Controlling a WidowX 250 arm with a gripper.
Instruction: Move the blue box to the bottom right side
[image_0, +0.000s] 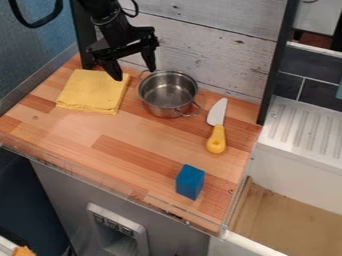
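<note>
The black gripper (136, 75) hangs at the upper left of the camera view, over the gap between the yellow cloth and the metal pot. Its two fingers are apart, open, with nothing between them. The blue box (190, 182) stands on the wooden counter near its front edge, toward the right corner. It is well away from the gripper, in front of it and to the right.
A folded yellow cloth (93, 91) lies at the counter's back left. Beside it is a metal pot (167, 94) with two handles. A knife with a yellow handle (216, 139) lies behind the box. A clear ledge (100, 179) runs along the front edge.
</note>
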